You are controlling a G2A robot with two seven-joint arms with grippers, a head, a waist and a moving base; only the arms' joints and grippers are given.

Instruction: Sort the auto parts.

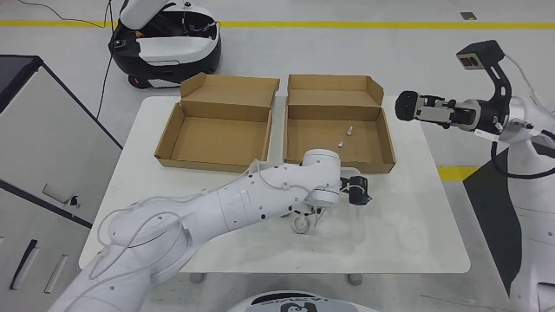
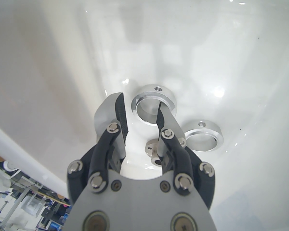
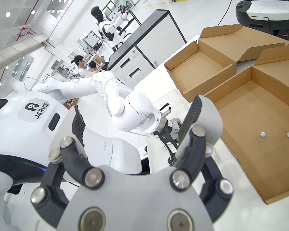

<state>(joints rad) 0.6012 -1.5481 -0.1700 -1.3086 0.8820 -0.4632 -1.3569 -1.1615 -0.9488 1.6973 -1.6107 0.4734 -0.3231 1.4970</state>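
Note:
Two silver ring collars lie in a whitish plastic bin on the white table (image 1: 408, 225) near its front edge. My left gripper (image 2: 139, 99) is open and straddles the wall of the nearer ring (image 2: 156, 92): one finger is inside the bore, the other outside. The second ring (image 2: 203, 134) lies beside it, and a small flanged part (image 2: 152, 152) sits under the gripper. In the top view the left gripper (image 1: 305, 217) is in front of the right cardboard box (image 1: 321, 143). That box holds two small metal parts (image 1: 349, 128). My right gripper (image 1: 406, 107) hangs open, holding nothing, above the table's right side.
The left cardboard box (image 1: 217, 139) stands beside the right one, with nothing in it. A grey cabinet (image 1: 35, 139) is left of the table. Another robot's base (image 1: 169, 48) stands behind the table.

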